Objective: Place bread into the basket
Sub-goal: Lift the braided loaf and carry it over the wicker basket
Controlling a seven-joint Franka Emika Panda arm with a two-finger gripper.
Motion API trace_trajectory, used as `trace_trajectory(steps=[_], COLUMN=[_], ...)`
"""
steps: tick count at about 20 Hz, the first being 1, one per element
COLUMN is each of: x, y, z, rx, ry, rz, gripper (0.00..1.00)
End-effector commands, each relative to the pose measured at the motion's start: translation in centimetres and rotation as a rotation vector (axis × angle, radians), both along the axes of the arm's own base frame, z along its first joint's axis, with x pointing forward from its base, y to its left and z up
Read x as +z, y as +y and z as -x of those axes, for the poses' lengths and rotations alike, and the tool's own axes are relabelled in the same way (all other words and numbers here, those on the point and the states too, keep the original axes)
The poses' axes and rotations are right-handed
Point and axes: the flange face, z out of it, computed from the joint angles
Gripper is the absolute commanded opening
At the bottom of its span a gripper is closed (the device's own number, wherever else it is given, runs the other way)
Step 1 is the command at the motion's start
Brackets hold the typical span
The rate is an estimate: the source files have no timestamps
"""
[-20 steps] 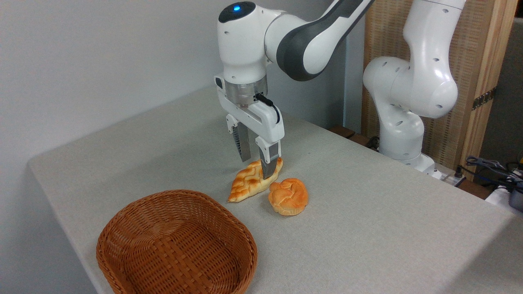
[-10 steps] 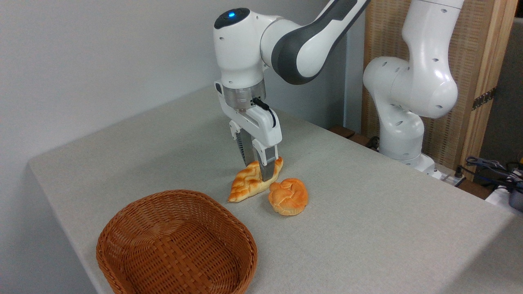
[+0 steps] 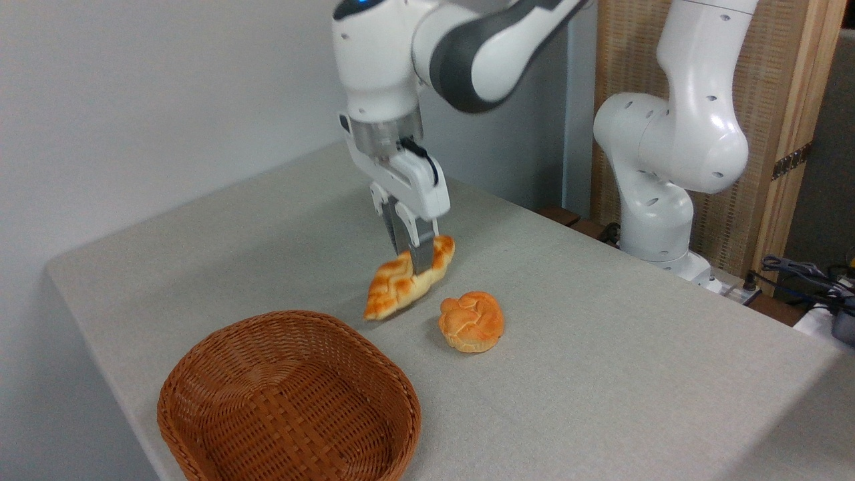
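Note:
The braided golden-orange bread (image 3: 399,283) hangs just above the table, tilted with its near tip down toward the left. My gripper (image 3: 414,257) is shut on the loaf's upper half, one finger on each side. The woven reddish-brown basket (image 3: 200,364) sits at the table's front left, below and left of the loaf, with nothing inside it.
A small round knotted orange bun (image 3: 471,322) lies on the grey cloth just right of the lifted loaf. The arm's white base (image 3: 658,220) stands at the back right. Cables (image 3: 801,274) lie off the table's right edge. The table's left edge runs close beside the basket.
The fingers closed on the loaf, and the gripper has risen and shifted slightly left, lifting the loaf off the table. The bun and basket stayed put.

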Motion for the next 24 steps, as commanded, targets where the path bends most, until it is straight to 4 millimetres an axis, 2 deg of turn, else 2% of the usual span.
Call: trace_trajectory(steps=[1, 5, 7, 12, 13, 18, 20, 21, 22, 24], x=[5.3, 11.0, 12.3, 11.3, 11.2, 8.4, 7.4, 7.0, 6.6, 6.3], y=[1.1, 3.8, 4.9, 4.4, 4.3, 3.8, 3.2, 3.2, 3.2, 3.1], z=[-2.4, -5.5, -7.6, -14.3, -15.4, -18.9, -19.6, -19.9, -20.3, -20.4], rx=[-0.005, 0.034, 0.021, 0.014, 0.005, -0.025, -0.044, -0.053, -0.056, -0.060], ry=[0.010, -0.108, -0.155, -0.275, -0.281, -0.291, -0.305, -0.316, -0.327, -0.327], rz=[0.016, 0.044, 0.013, -0.037, -0.049, -0.109, -0.129, -0.143, -0.152, -0.154], gripper=[0.31, 0.33, 0.34, 0.38, 0.47, 0.53, 0.64, 0.73, 0.87, 0.99])
